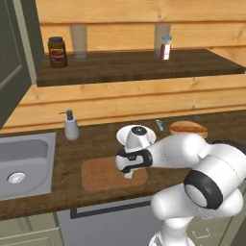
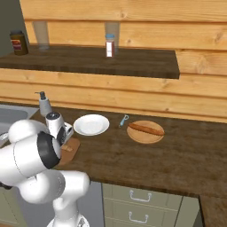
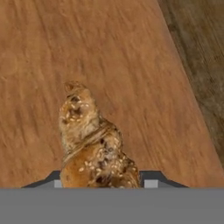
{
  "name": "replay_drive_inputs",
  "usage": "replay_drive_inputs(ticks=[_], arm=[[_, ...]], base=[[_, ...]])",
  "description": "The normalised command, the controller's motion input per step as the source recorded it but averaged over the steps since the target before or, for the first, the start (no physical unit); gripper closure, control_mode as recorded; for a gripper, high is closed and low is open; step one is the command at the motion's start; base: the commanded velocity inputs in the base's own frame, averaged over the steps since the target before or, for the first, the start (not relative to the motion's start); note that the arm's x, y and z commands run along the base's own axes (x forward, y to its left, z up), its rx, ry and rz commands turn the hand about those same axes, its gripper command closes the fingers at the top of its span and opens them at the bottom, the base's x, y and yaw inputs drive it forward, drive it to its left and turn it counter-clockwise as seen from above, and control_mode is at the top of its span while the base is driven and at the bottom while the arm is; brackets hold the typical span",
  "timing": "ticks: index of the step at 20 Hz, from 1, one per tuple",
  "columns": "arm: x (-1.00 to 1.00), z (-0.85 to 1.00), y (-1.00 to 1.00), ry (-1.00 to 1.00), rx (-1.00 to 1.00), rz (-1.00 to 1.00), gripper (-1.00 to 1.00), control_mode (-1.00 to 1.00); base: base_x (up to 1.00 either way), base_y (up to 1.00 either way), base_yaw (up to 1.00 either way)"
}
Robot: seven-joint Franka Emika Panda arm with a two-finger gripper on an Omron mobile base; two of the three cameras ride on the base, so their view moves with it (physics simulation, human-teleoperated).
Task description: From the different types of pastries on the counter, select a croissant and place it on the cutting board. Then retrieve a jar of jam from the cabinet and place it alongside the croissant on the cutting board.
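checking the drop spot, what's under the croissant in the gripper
The cutting board lies under the croissant, which the gripper is shut on. The croissant covers the board right beneath it, so whether the two touch cannot be told.

The croissant was golden brown, flecked with pale seeds and darker baked patches. The cutting board under it was a warm reddish tan with fine streaks of grain, and the counter a dark brown wood. The plate was white, the soap bottle pale grey with a dark pump. On the dark shelf, the jar was brown with a red label and black lid.
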Motion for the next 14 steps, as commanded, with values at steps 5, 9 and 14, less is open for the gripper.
replay_drive_inputs(ticks=[5, 9, 14], arm=[[0.00, -0.20, 0.08, 0.00, 0.00, -0.02, -1.00, -1.00], [0.00, 0.00, 0.09, 0.00, 0.00, -0.04, -1.00, -1.00], [0.00, 0.00, 0.09, 0.06, 0.04, -0.02, -1.00, -1.00]], base=[[0.00, 0.00, 0.00], [0.00, 0.00, 0.00], [0.00, 0.00, 0.00]])
